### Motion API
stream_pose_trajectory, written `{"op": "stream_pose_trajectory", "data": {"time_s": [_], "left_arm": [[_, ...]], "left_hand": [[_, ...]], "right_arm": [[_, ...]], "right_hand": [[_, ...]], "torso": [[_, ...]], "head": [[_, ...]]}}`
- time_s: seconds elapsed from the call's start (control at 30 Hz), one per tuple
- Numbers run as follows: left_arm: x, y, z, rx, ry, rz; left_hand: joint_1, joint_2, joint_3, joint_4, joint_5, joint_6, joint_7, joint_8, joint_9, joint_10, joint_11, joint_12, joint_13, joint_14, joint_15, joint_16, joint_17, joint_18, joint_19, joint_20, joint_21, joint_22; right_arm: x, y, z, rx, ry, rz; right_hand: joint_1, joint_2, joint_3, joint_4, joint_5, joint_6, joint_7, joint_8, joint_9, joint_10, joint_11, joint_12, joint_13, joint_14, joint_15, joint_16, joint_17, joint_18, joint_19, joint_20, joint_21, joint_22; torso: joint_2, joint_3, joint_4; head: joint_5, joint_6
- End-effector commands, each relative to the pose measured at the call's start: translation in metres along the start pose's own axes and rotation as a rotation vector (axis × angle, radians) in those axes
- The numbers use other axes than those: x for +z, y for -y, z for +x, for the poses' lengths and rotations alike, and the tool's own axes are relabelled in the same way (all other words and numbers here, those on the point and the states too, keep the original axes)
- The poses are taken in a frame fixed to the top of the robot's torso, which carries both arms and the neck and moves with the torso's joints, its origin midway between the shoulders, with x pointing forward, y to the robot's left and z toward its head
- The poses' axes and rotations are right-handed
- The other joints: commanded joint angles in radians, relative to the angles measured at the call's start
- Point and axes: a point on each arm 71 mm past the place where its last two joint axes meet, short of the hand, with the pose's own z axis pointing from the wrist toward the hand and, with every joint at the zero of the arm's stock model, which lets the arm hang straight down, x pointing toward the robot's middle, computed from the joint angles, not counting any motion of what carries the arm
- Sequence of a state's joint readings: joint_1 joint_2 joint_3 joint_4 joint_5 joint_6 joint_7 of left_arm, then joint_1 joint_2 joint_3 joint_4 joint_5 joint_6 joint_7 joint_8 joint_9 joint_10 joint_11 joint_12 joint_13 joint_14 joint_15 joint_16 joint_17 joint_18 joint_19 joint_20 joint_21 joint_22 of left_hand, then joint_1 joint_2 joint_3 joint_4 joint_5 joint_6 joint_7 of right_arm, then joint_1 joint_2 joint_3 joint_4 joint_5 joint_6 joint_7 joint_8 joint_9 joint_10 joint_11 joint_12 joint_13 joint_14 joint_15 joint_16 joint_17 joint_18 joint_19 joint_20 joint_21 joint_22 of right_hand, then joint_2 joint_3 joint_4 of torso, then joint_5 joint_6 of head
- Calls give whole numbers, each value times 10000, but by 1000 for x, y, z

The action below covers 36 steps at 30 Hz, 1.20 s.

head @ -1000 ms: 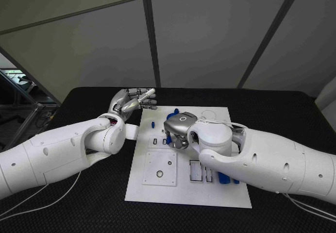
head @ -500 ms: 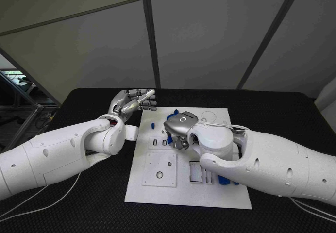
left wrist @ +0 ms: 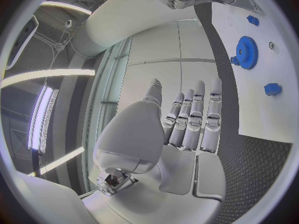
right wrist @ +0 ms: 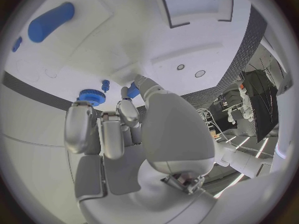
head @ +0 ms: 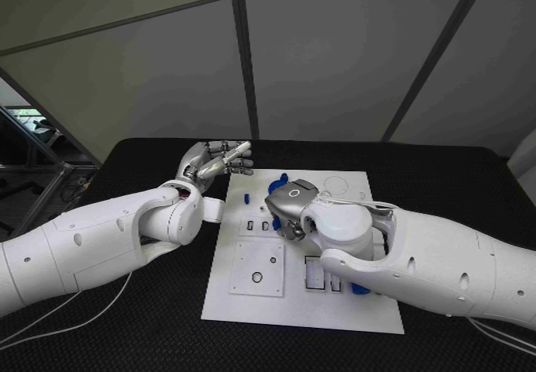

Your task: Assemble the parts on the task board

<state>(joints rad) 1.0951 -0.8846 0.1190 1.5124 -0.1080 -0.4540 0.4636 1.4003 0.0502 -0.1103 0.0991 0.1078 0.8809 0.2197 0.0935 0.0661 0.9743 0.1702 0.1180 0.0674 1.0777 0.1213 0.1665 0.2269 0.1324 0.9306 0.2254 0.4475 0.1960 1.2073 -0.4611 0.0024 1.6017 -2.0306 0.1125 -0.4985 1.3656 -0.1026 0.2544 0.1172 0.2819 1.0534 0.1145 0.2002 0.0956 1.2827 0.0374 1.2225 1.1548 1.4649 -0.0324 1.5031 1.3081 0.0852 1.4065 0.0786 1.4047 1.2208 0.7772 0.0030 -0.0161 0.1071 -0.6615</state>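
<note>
right hand [head: 293, 208] fingers curled down over task board [head: 301, 306], pinching small blue part [right wrist: 131, 91] | blue gear [right wrist: 91, 95] just beyond its fingertips | left hand [head: 212, 163] empty, fingers spread, beside board's far corner

Bright even light; wrist views fisheye-bent; ceiling strips glare.

Grey panel wall [head: 324, 62] with dark seams behind black table [head: 447, 167].
</note>
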Motion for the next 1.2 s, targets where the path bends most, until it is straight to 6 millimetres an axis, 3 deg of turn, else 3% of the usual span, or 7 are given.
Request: {"op": "stream_pose_trajectory", "data": {"time_s": [0.03, 1.2], "left_arm": [[1, 1, 2, -55, -122, 50], [1, 1, 3, -62, -129, 5]], "left_hand": [[6, 91, 4, -43, 29, 6, 36, -35, -10, -9, 60, -56, -4, -61, 32, -68, 10, 474, -96, -4, 4, 4], [5, 89, 0, -48, 29, 3, 37, -41, -10, -13, 61, -62, -4, -66, 34, -77, 15, 474, -103, -2, 4, 4]], "right_arm": [[0, -1, 7, -467, -496, 104], [5, -5, 9, -432, -572, -141]], "right_hand": [[-107, -2, 21, -5, 2, 57, 7, 44, 13, -15, -44, 14, -19, 766, -67, -72, 1293, -156, 12, -84, -66, -20], [-303, -85, -8, 42, -33, -171, 33, -33, 26, -30, -28, -27, -51, 763, -75, -89, 1286, -151, -13, -107, -106, -64]], "torso": [[-1, -6, -1], [2, 3, 3]], "head": [[-6, -15], [21, -36]]}}
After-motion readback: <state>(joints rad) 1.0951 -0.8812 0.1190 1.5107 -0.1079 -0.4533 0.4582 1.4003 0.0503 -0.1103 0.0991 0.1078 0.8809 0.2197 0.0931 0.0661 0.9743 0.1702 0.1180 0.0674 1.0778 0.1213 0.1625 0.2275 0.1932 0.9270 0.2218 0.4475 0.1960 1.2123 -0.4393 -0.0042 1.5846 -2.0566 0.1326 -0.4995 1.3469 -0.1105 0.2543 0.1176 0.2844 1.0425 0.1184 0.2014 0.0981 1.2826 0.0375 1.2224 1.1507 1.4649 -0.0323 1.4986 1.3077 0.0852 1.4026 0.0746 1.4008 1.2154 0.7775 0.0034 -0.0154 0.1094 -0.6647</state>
